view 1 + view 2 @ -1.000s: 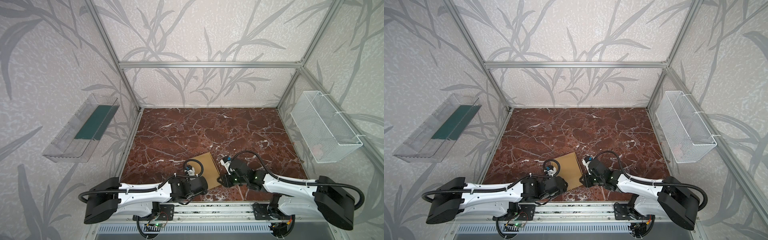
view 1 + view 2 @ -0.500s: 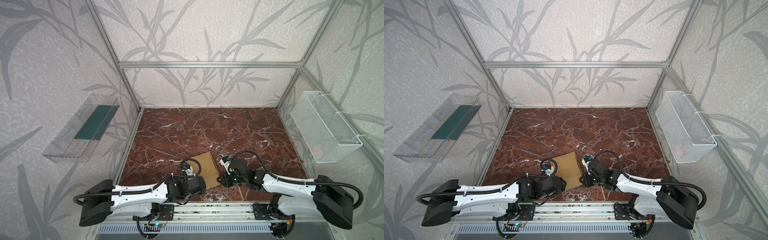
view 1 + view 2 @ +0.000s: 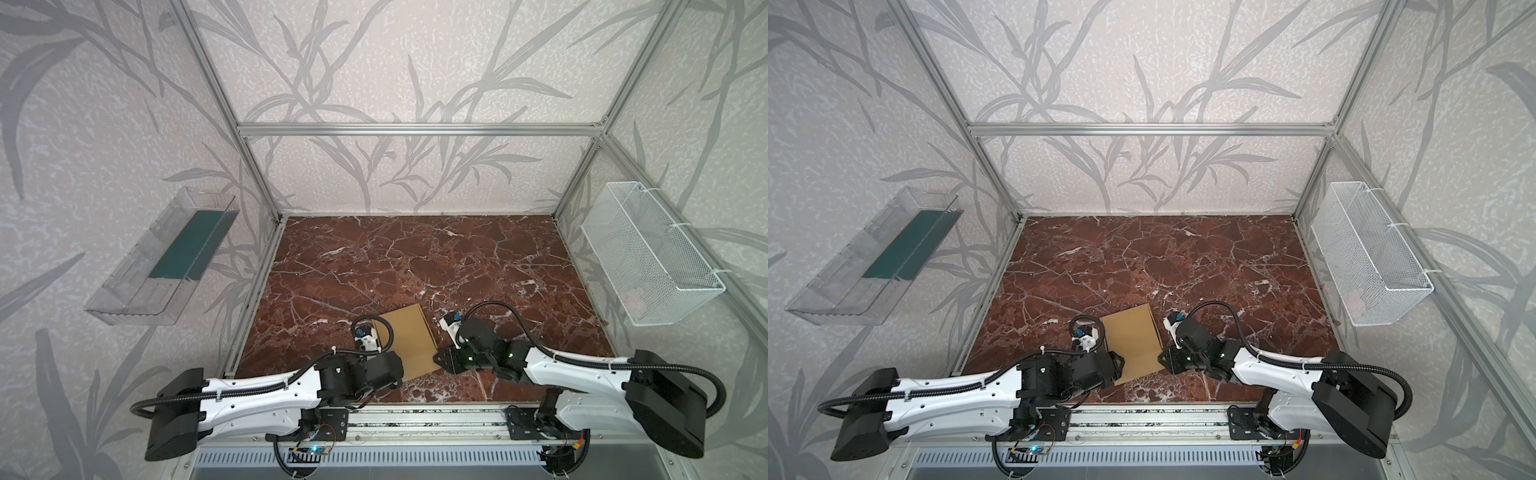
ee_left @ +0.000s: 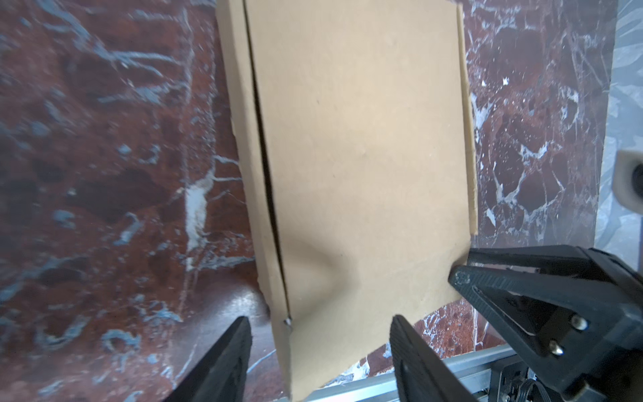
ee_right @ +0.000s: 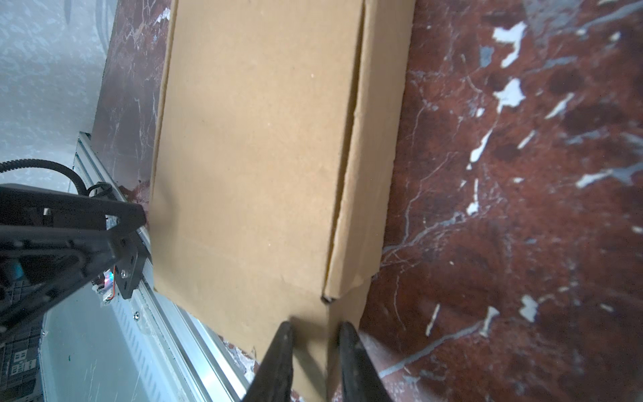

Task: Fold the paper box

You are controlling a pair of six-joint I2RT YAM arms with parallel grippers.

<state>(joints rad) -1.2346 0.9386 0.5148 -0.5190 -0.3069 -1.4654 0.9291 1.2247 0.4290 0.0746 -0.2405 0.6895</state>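
1. Table [image 3: 415, 257]: glossy marble-patterned top. I judge that a light box will skate on it when pushed.
2. Paper box [image 3: 405, 340]: it lies flat near the table's front rail, between my two grippers, with its broad top panel down. I judge it light, stiff across the panels, and willing to bend only at the creases. A shallow buckle in the panel near my left gripper says it dents under pressure.
3. Left gripper [image 4: 318, 320]: the jaws stand wide apart, straddling the near corner and holding nothing.
4. Right gripper [image 5: 316, 325]: the jaws stand narrow, pinching the other near corner's edge.
5. Side strip [image 5: 368, 156]: it gapes slightly from the top panel. I would take hold at the edges, beside a crease.
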